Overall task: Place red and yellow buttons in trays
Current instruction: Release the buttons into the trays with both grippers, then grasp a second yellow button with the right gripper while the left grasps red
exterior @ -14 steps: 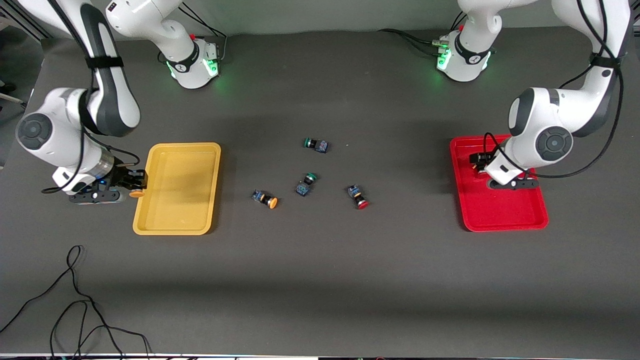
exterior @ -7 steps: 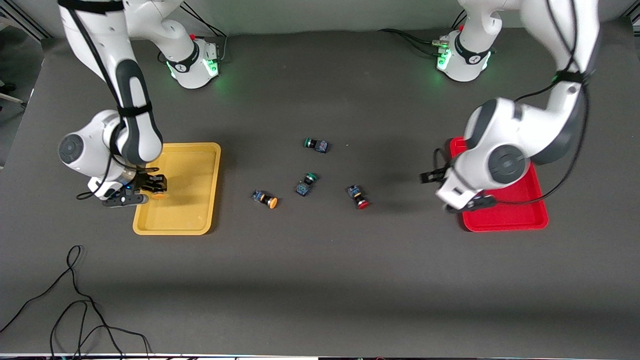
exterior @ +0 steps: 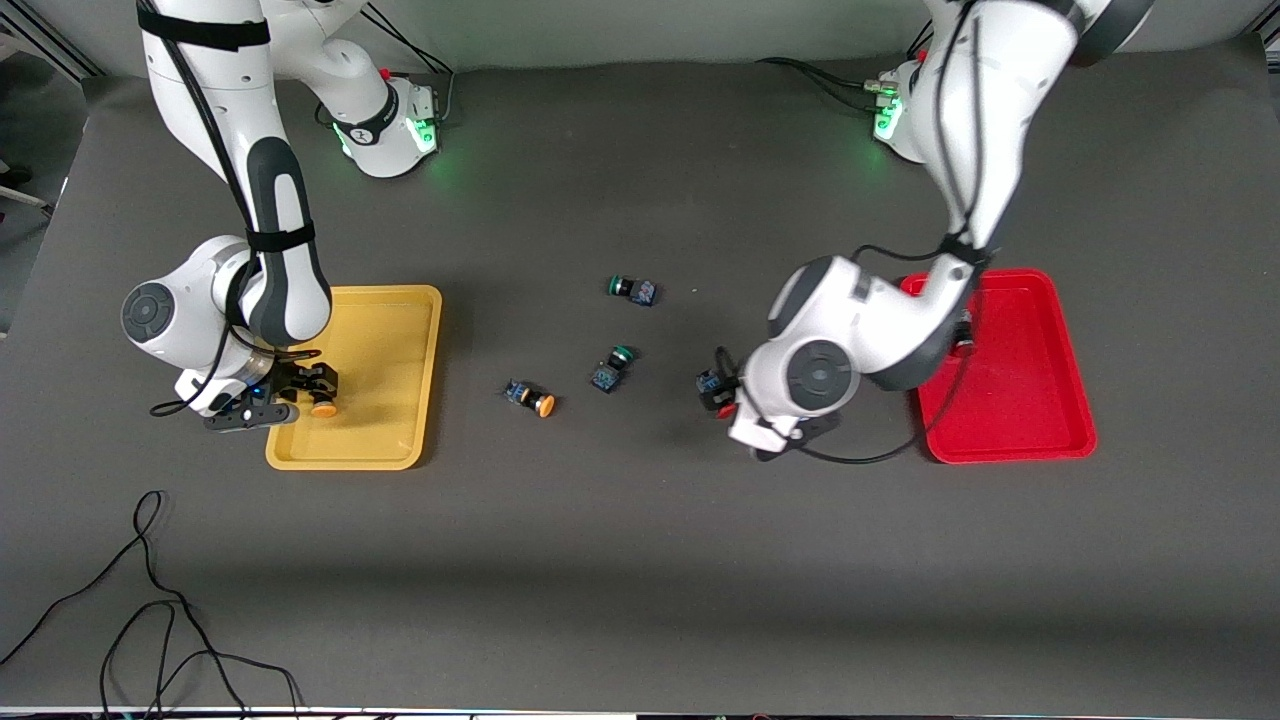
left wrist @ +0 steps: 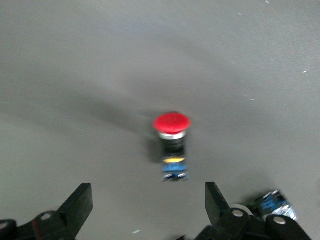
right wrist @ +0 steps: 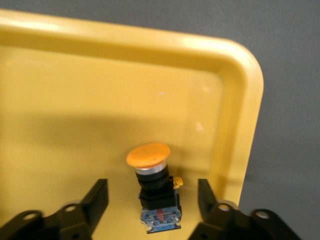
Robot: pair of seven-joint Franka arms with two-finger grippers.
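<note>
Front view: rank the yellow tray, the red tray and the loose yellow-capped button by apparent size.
1-2. Yellow tray and red tray: they look about equal, and the left arm hides part of the red one, so no ranking.
3. Yellow-capped button on the table: far smaller.

I count two trays on the desk: one yellow tray and one red tray. I can make out six push-buttons. Two have orange-yellow caps, a first yellow button and a second yellow button. Two have green caps, a first green button and a second green button. Two red buttons are all I can count of that colour. I have two hands, my left hand and my right hand.
</note>
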